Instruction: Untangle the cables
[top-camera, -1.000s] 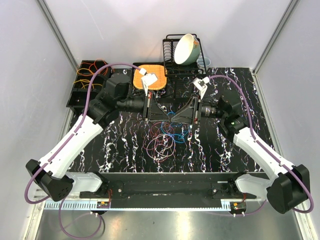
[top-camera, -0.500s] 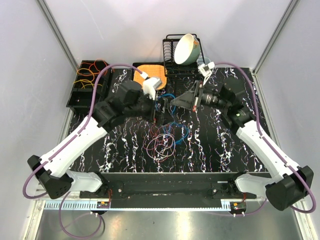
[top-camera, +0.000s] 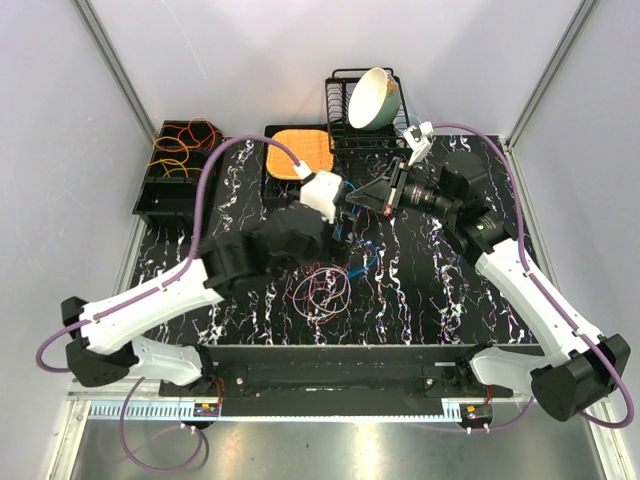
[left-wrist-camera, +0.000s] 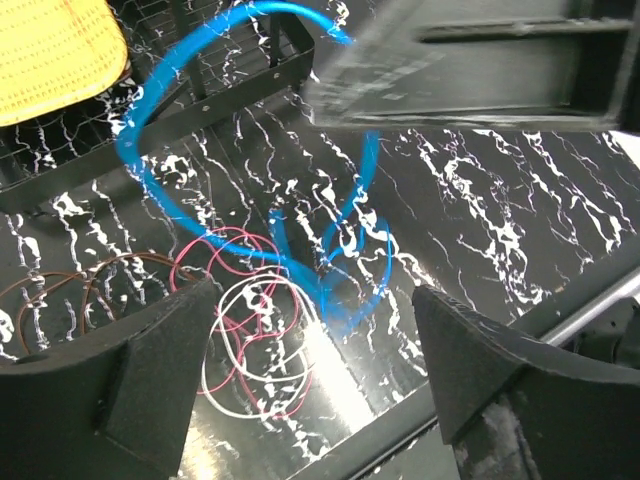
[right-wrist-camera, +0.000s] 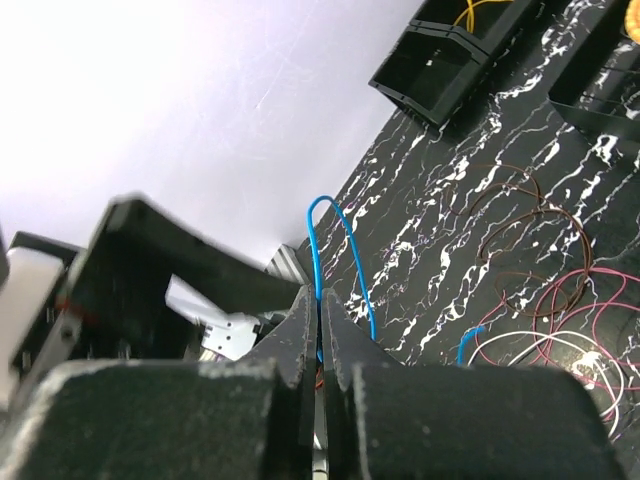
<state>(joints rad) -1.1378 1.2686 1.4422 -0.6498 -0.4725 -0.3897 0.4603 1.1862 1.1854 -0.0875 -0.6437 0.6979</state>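
White arm shells (top-camera: 150, 297) w/ blk joints (top-camera: 238, 262), lilac hoses (top-camera: 205, 185).

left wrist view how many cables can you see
4 at least: blue cable looping up mid-frame, pink cable and white cable tangled beneath it, brown cable at lower left. The tangle may hide more.

Centre of table (top-camera: 430, 300): cables (top-camera: 322, 285) heaped; bin (top-camera: 150, 205) holding more cables (top-camera: 180, 145) at 10 o'clock; mat (top-camera: 300, 150) at 11; dish rack (top-camera: 345, 135), bowl (top-camera: 372, 98) inside, at 12.
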